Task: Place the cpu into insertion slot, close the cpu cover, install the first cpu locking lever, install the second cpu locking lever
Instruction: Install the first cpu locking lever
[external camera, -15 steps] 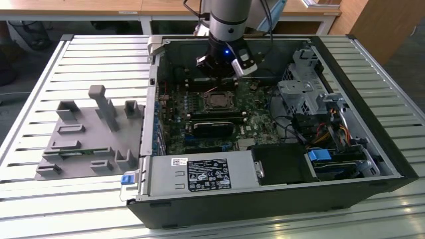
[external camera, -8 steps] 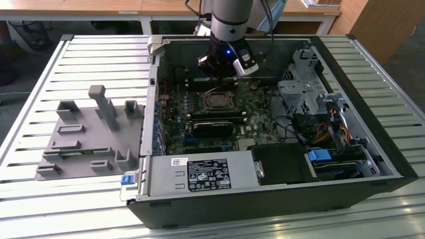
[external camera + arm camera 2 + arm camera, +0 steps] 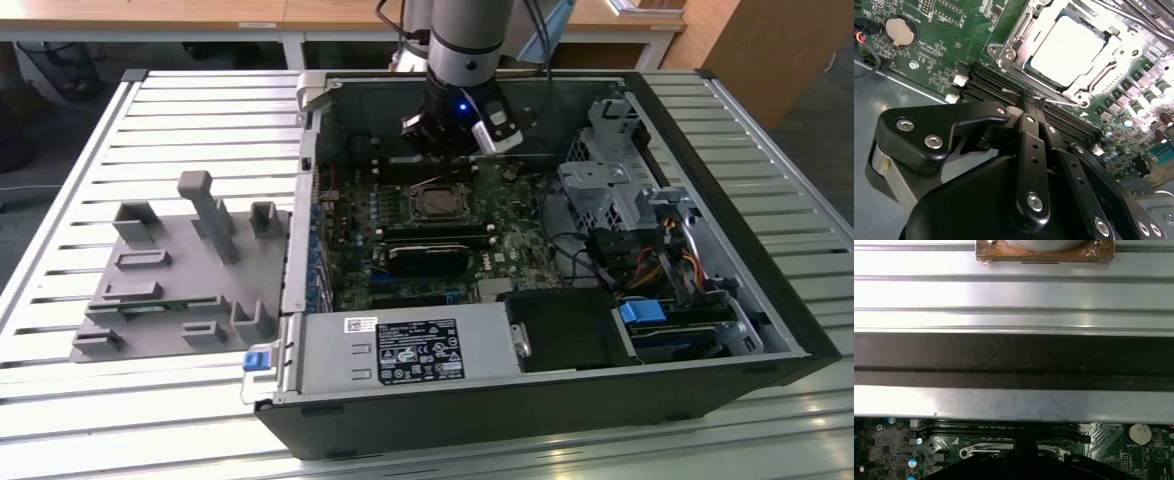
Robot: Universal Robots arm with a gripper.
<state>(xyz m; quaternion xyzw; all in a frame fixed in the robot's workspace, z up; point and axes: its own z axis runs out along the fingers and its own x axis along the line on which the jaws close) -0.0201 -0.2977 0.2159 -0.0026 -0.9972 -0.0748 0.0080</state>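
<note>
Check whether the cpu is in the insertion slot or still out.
In. In the second wrist view the cpu lies flat inside the insertion slot, with the cpu cover framing its silvery top. The gripper hangs just beside it.

Exterior view overlooks the case (image 3: 534, 400); both wrist views close above motherboard (image 3: 944, 50).

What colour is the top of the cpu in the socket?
Silvery-grey, glaring almost white; the cpu shows best in the second wrist view.
</note>
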